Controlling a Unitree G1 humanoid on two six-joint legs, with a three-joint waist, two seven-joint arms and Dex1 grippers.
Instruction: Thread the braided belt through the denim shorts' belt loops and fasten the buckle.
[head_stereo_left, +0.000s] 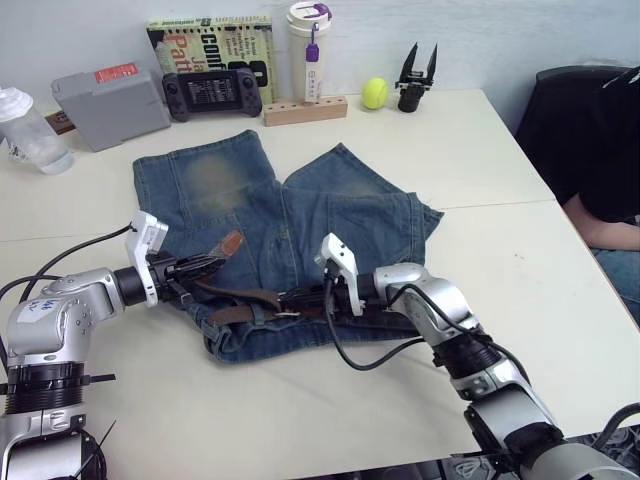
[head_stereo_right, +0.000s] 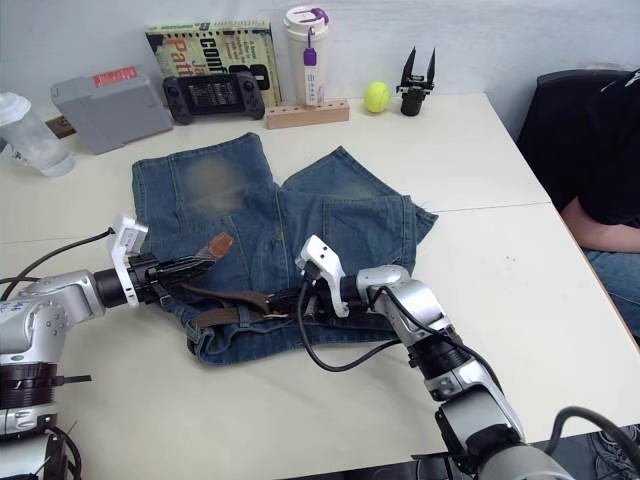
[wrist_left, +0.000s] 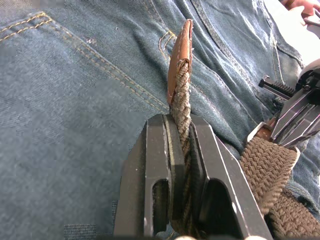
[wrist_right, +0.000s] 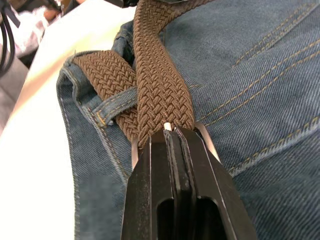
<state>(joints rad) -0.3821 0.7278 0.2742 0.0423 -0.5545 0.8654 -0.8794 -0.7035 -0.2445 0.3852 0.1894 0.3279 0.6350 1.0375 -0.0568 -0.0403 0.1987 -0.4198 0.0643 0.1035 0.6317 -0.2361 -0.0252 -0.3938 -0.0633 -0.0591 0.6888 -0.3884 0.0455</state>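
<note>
The denim shorts (head_stereo_left: 300, 205) lie flat on the white table, waistband toward me. Along that waistband runs the braided belt (head_stereo_left: 250, 296). My left gripper (head_stereo_left: 212, 263) is shut on the belt just behind its tan leather end piece (wrist_left: 181, 55), which sticks up off the denim. At the middle of the waistband my right gripper (head_stereo_left: 303, 300) is shut on the buckle (wrist_right: 206, 136), whose silver frame shows on either side of the fingers. Beside it the belt passes under one of the belt loops (wrist_right: 116, 102) and folds back over itself.
Along the table's far edge stand a grey box (head_stereo_left: 108, 100), a game controller (head_stereo_left: 212, 92), a book (head_stereo_left: 215, 40), a white cup (head_stereo_left: 309, 45), a yellow ball (head_stereo_left: 375, 93) and a spare black gripper (head_stereo_left: 415, 80). A bottle (head_stereo_left: 30, 130) is far left. A person (head_stereo_left: 610, 150) sits at right.
</note>
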